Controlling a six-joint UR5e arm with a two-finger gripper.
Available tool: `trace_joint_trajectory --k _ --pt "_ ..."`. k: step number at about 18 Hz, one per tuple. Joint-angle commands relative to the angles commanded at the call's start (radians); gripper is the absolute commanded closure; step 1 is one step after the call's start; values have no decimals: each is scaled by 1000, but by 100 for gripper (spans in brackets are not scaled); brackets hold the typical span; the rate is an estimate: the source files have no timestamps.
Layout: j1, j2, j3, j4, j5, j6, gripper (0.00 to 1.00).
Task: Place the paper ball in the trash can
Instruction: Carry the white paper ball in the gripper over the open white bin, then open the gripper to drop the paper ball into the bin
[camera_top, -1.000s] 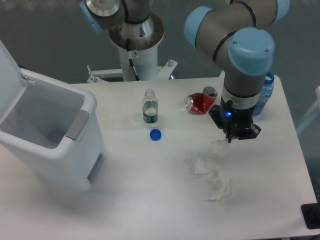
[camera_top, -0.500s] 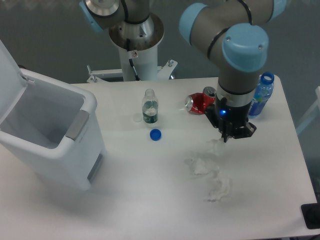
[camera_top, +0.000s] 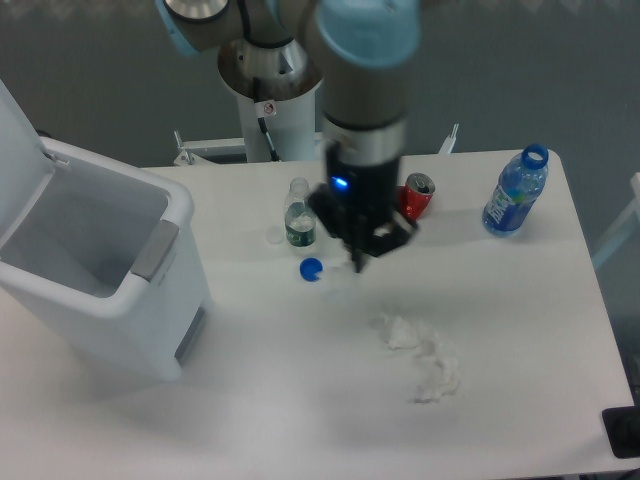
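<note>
Above blue cap (camera_top: 311, 268): fingers (camera_top: 357, 259) pinched on paper ball (camera_top: 346, 277), off table (camera_top: 300, 400).

Grey arm (camera_top: 365, 95), pale-blue caps, black tool (camera_top: 360, 262)

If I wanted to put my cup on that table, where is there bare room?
Bare: the front strip between the trash can and the crumpled paper clump, and the right side below the blue bottle. Crowded: the middle, around the hand.
</note>
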Motion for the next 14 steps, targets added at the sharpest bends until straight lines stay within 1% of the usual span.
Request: trace_joint_trajectory --k 2,5,6,9,10,11,13,14 --pt "-43 40 -26 3 -14 -38 100" --pt "-109 69 -46 2 -61 -60 100" --pt "-126 75 -60 2 -66 -60 99" --pt "-199 75 -83 3 -68 -60 92" --pt "-212 75 -97 5 -68 -58 87" --pt "-216 74 -103 5 -68 -54 79" --pt "-249 72 -104 5 -69 -48 52" --pt "-256 72 -109 8 -68 -48 50"
